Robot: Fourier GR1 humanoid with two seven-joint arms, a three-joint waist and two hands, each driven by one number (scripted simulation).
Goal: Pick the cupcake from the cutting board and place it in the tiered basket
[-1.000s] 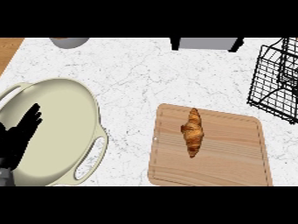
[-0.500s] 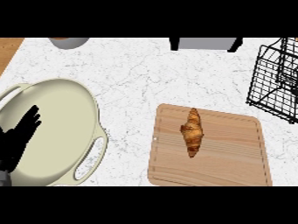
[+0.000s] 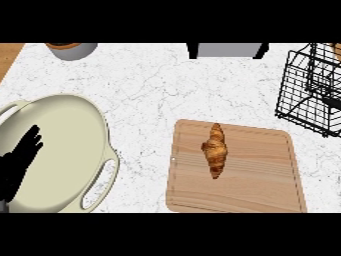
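Left hand (image 3: 10, 162) at 8 o'clock, fingers straight, holding nothing, over cream oval handled dish (image 3: 73, 125). Right hand not in view. Golden-brown croissant-shaped pastry (image 3: 215, 150), no cupcake seen, lies on light wooden cutting board (image 3: 269, 180), centre-right. Black wire tiered basket (image 3: 313, 95) at 2 o'clock on white marble tabletop (image 3: 165, 85): transfer remains.

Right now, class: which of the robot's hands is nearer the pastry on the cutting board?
Left, by default. The left hand rests over the cream pan, far left of the croissant; the right hand shows nowhere.
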